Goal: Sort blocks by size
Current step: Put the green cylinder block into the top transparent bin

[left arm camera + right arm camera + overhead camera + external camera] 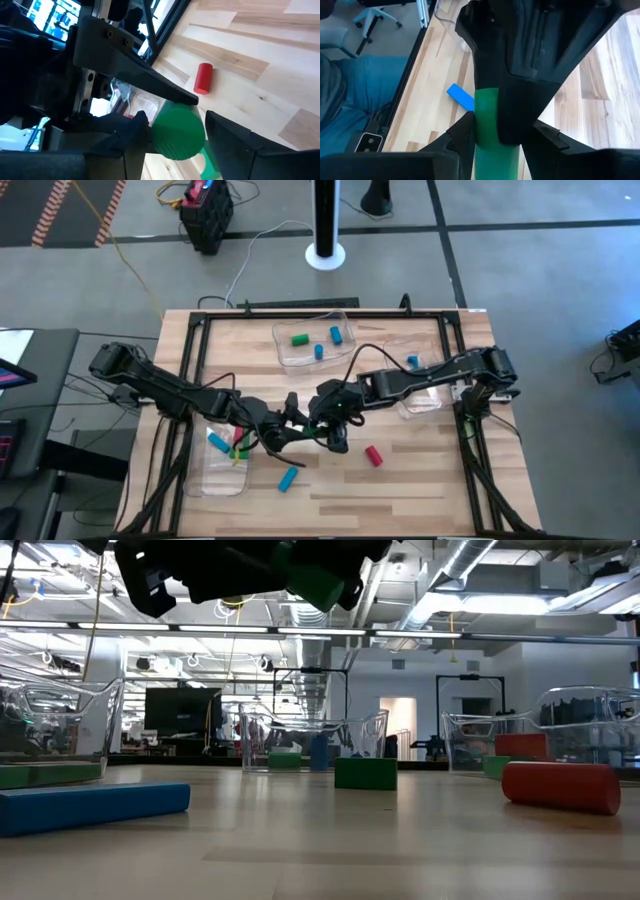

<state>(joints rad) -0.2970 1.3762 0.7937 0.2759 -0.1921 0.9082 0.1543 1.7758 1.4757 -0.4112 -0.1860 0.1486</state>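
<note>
A long green block (177, 132) is held high above the table's middle, between my two grippers, which face each other. It also shows in the low view (315, 585). My left gripper (175, 120) comes from the left and my right gripper (503, 125) from the right; the right holds it and the left is still closing on it. In the high view they meet over the table's middle (312, 422). A red cylinder (374, 456) and a blue block (288, 478) lie on the table. Another green block (365, 773) stands on the table. My left gripper has the green block's end (165, 145) between its two fingers, which lie along the block, coming level from the table's left. The block is lifted clear. My right gripper's finger (150, 85) lies over the block's top. My right gripper has the green block's other end (485, 150) between its fingers, which lie along the block, coming from the table's right. One finger (462, 132) touches the block's side. The left gripper's finger (517, 115) hides the other side. The block is lifted clear.
A clear tray (310, 360) at the back holds a green block and two blue ones. A clear tray (428, 402) at the right holds a blue block. A clear tray (222, 478) at the front left holds blue, green and red bars.
</note>
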